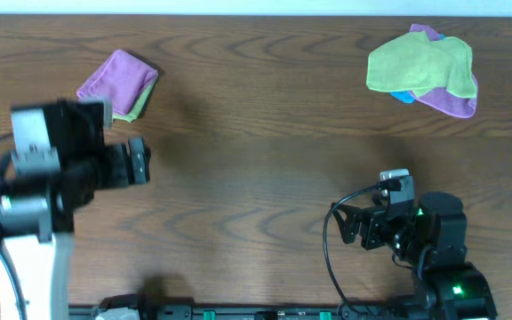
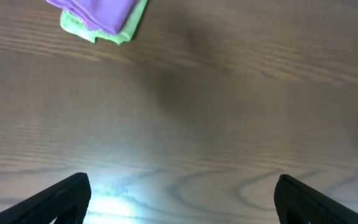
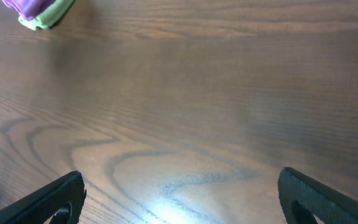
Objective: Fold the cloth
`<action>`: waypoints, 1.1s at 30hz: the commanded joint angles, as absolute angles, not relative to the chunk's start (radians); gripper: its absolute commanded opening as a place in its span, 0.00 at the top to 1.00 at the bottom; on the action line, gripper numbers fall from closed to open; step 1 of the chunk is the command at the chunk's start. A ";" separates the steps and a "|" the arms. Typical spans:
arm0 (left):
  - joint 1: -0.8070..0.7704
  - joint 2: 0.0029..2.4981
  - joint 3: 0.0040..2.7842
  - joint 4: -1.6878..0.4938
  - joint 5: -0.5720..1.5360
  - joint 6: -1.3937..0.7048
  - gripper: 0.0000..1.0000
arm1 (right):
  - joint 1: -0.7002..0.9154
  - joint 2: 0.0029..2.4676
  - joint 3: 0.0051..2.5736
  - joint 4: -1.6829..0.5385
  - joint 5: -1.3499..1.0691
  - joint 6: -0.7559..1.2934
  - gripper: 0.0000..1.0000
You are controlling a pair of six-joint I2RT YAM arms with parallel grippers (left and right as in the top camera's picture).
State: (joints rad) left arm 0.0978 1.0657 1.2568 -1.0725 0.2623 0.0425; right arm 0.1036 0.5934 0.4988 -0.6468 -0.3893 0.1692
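The left fingers (image 2: 67, 199) and right fingers (image 3: 55, 199) hang spread wide above the wooden surface (image 1: 256, 178), grasping nothing. A folded cloth (image 2: 104, 15), purple over green, lies ahead-left of the left fingers. A crumpled pile (image 1: 422, 69) of green, purple and blue cloths sits well apart from the right fingers.

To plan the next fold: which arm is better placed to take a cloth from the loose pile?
Probably right. The loose pile lies on the right arm's side, beyond the right pincer, which is open and empty. The left pincer is far off, beside the folded stack.
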 commanded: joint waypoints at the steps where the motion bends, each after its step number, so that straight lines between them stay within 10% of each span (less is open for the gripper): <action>1: 0.097 0.947 1.141 -1.013 0.259 0.056 0.05 | 0.097 0.589 0.494 -0.647 -0.396 0.179 0.01; 33: 0.096 0.013 0.360 -0.893 0.076 0.187 0.05 | 0.097 0.589 0.494 -0.647 -0.396 0.179 0.01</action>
